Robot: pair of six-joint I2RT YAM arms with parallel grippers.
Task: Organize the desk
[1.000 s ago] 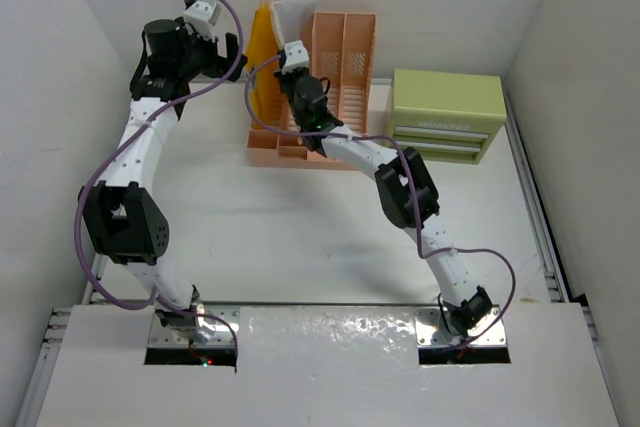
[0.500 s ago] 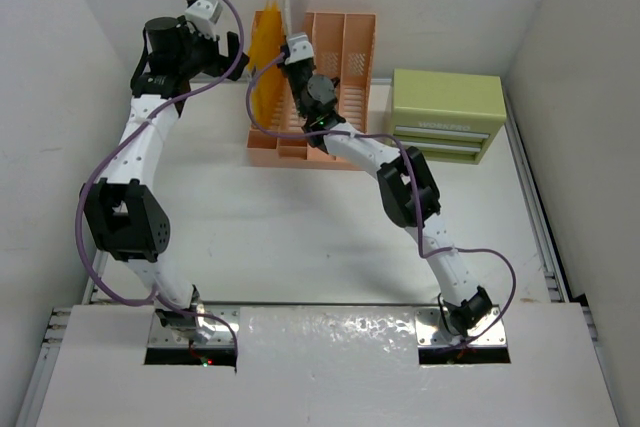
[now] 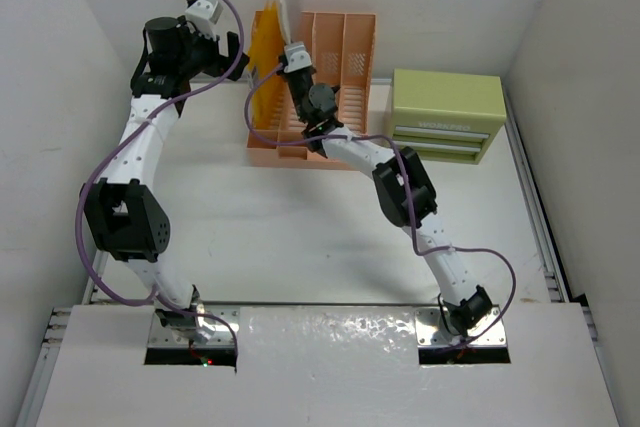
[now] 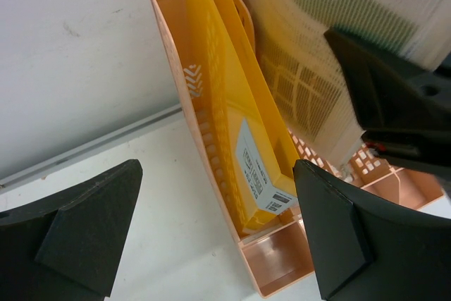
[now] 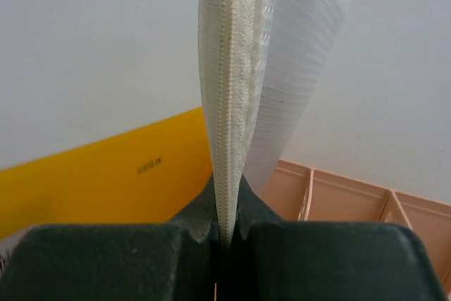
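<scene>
upper left, the left fingers (image 4: 84,230) stand wide apart, holding nothing, near a yellow folder (image 4: 225,103) upright in the leftmost slot of the peach file rack (image 3: 345,57). just right, the right fingers (image 5: 106,259) are clamped on a white mesh zip pouch (image 5: 225,68), held upright above the rack. a green drawer box (image 3: 447,112) sits at the right. the white worktop (image 3: 280,237) fills the middle of the frame.
</scene>
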